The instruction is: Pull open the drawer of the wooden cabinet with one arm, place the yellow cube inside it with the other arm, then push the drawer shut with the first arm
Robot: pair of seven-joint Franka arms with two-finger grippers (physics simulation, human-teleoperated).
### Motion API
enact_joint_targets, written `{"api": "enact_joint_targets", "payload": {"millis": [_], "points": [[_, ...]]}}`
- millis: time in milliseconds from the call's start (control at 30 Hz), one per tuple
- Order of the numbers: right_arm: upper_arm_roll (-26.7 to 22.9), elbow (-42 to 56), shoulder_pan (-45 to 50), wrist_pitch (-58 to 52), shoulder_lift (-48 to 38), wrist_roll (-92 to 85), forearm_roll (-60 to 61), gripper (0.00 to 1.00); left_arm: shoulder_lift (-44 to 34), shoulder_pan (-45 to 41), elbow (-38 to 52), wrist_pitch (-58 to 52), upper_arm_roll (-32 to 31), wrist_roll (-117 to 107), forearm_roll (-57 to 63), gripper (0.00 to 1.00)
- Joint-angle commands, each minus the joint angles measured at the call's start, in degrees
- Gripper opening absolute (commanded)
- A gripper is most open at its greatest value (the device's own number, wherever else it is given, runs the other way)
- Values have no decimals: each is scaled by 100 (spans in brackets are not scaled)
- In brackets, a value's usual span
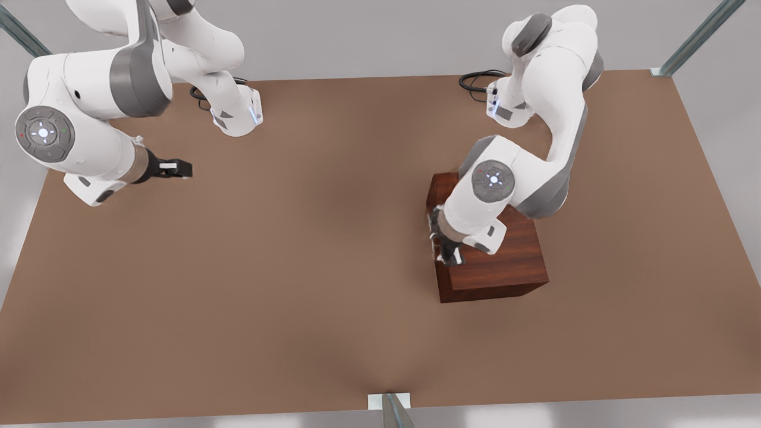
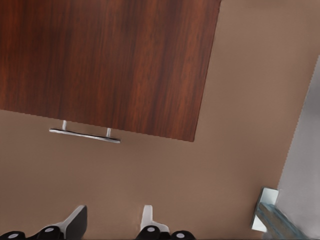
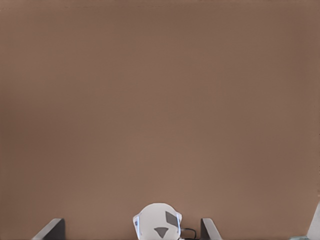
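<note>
Hovering: left tool open nr handle; right tool waits over table.

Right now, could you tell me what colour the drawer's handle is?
Silver: the thin bar handle shows best in the left wrist view, against the dark reddish-brown wooden cabinet.

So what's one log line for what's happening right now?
left hand: open, above cabinet, near handle | drawer: shut | right hand: open, waiting over table

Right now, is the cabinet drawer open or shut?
Shut, as far as visible: in the left wrist view the handle sits close against the wooden cabinet, no drawer box protruding. The open left gripper hovers nearby.
</note>
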Motion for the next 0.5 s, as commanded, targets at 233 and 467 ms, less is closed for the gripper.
{"api": "enact_joint_targets", "payload": {"millis": [233, 467], "points": [[1, -223, -53, 191, -256, 118, -1, 100, -1918, 372, -1464, -2192, 2120, 15450, -1234, 100], [-8, -223, -53, 226, -256, 118, -9, 100, -1918, 407, -1491, -2667, 2058, 14430, -1216, 100]]}}
